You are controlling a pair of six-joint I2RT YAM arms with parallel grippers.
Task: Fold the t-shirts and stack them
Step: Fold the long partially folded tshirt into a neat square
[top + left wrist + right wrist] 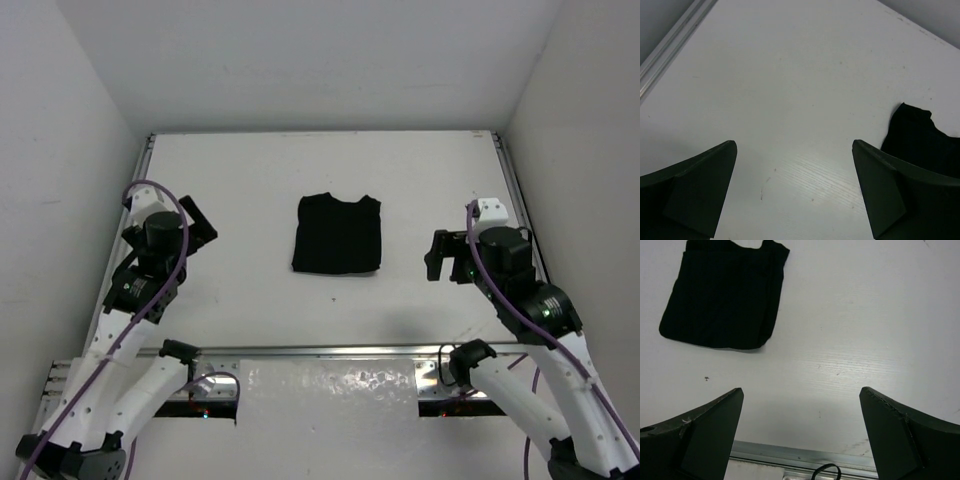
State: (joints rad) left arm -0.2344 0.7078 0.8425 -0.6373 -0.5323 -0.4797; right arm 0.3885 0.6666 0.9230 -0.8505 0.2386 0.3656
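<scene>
A black t-shirt [338,234] lies folded into a neat rectangle in the middle of the white table, collar toward the far side. In the right wrist view the t-shirt [725,295] fills the upper left; in the left wrist view only a corner of the t-shirt [920,137] shows at the right. My left gripper [203,228] hangs open well to the left of it, nothing between its jaws [794,150]. My right gripper [437,256] is open too, off to the shirt's right, holding nothing [801,395].
White walls close in the table [250,180] on three sides. A metal rail [320,351] runs along the near edge, with a reflective plate [330,385] between the arm bases. Another rail [675,45] borders the table's left side.
</scene>
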